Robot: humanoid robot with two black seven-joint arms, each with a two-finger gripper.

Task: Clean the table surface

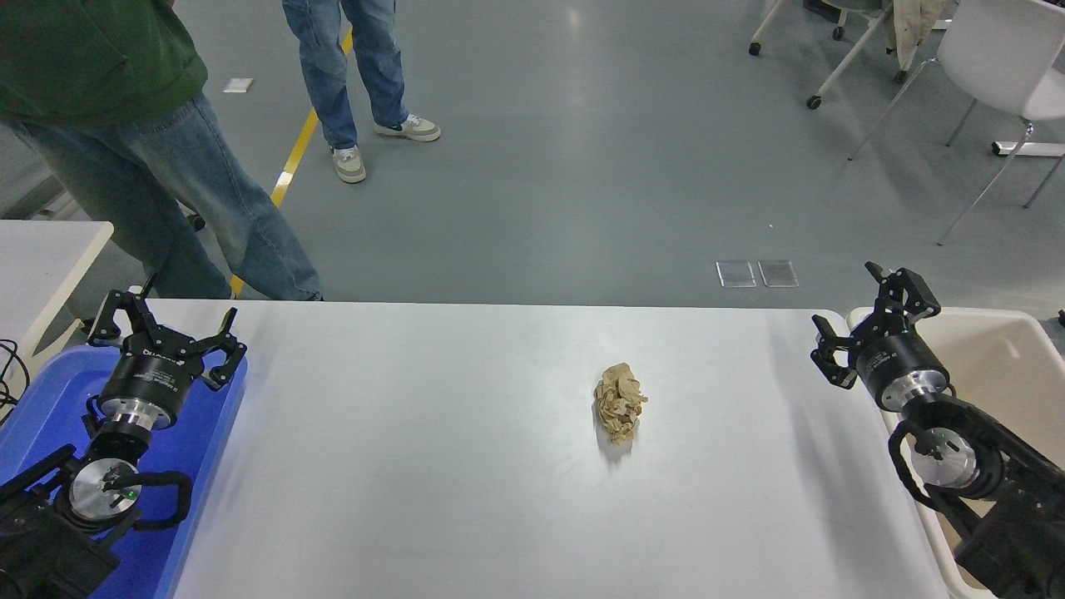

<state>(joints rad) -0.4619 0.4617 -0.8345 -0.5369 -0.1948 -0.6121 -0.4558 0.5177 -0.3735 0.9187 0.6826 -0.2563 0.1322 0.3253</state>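
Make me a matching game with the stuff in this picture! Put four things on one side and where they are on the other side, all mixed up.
Things:
1. crumpled brown paper
2. left hand
3. right hand
4. white chair

Places:
A. over the blue tray
B. on the floor, far top right
C. lying near the middle of the table surface
D. over the table's right end, beside the beige bin

Pairs: 1-C, 2-A, 3-D, 4-B
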